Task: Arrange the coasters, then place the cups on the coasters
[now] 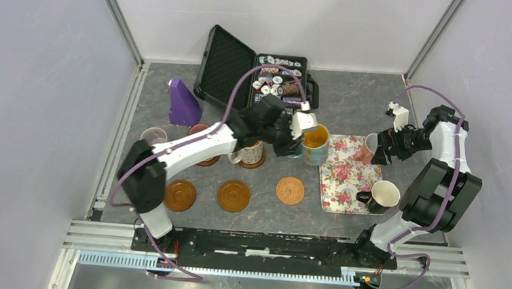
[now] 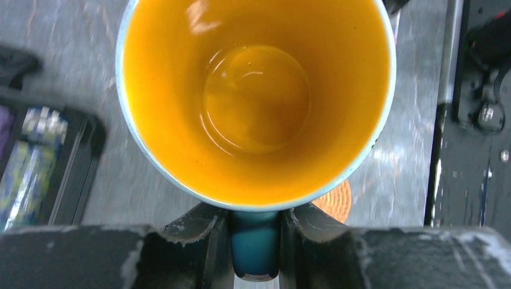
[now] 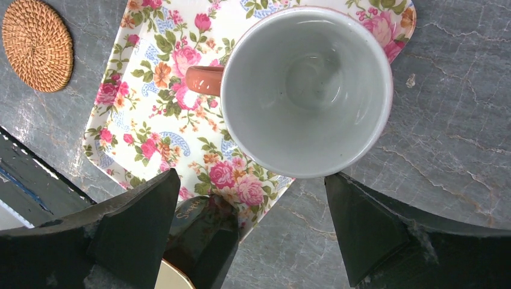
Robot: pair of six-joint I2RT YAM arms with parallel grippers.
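Currently we list: blue ceramic mug with yellow inside, handle pinched in left gripper, beside rectangular floral tray. Pink mug with white inside stands on that tray; right gripper jaws wide, not touching it.

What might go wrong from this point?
1. The left gripper pinches the blue mug by its handle alone; the mug may swing or slip.
2. The right gripper stands open at the pink mug, which sits at the edge of the floral tray; a nudge might tip it off the rim.
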